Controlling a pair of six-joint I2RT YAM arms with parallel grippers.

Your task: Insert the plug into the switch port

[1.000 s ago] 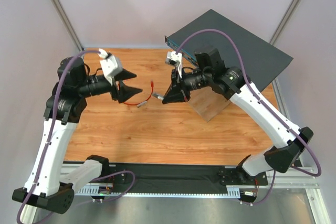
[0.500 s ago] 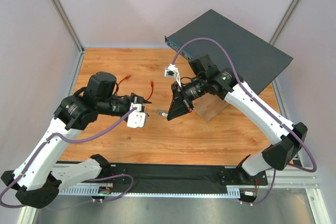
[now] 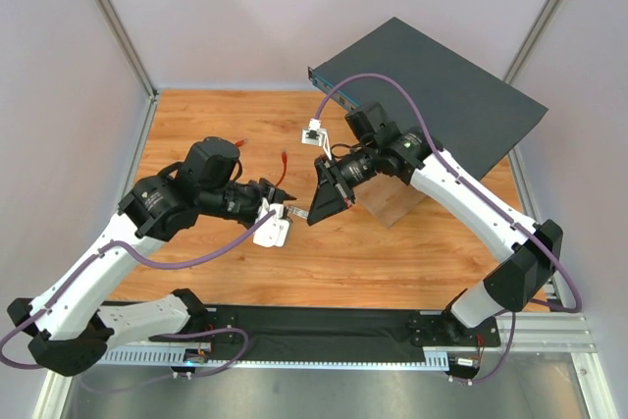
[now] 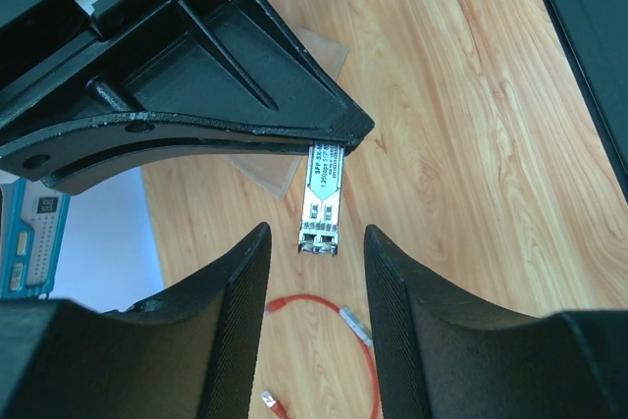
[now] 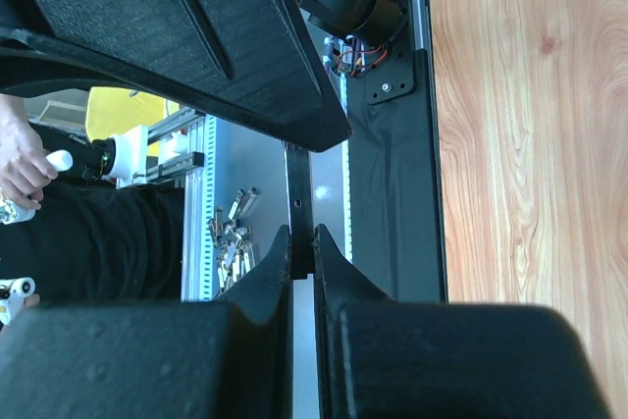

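Clearly the right claw (image 4: 345,136) is clenched on a small grey module (image 4: 324,205), whose free end pokes out between the fingers of the left claw (image 4: 316,242). Those fingers stand released, one on each side of the module with a gap on both. Beyond the left claw's tips, on the tabletop (image 4: 471,144), lies the red cable (image 4: 377,380) with the plug (image 4: 269,400) at its end, untouched. The switch (image 3: 442,85) sits behind the right claw, well apart from the plug.

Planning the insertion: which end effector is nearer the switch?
Right. The right end effector, gripping a metal module, hangs near the switch; the left end effector faces it from farther out.
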